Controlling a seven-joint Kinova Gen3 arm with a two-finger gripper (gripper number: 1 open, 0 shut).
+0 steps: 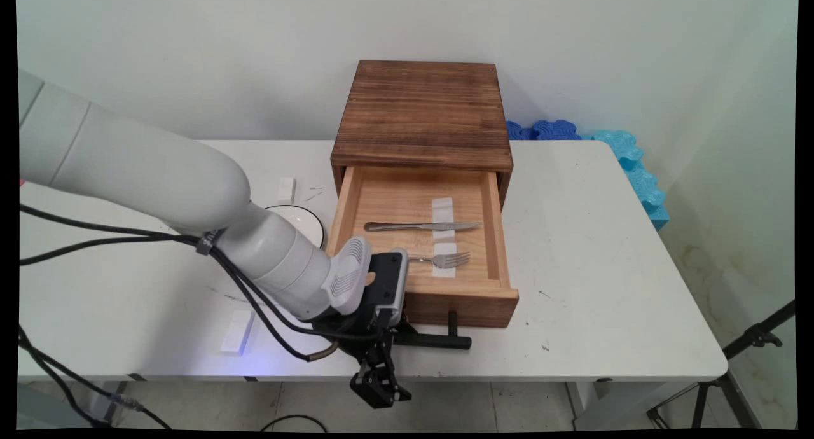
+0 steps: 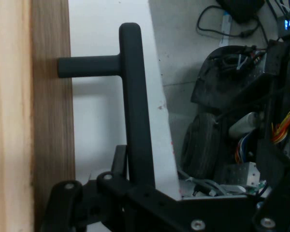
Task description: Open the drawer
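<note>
One gripper (image 1: 381,388) at the open drawer's (image 1: 420,235) black handle (image 2: 135,106); its fingers are open, not gripping it.

The cabinet (image 1: 421,111) is made of dark, grained wood, and its drawer (image 1: 416,203) of pale, smooth wood. The handle (image 2: 135,111) is finished in matt black, while the knife (image 1: 422,226) and fork (image 1: 442,259) are of shiny metal. The table (image 1: 604,267) is topped with a smooth white surface, lightly scuffed.

Even, bright indoor light, soft shadows under the drawer handle (image 2: 135,96), edges bowed.
</note>
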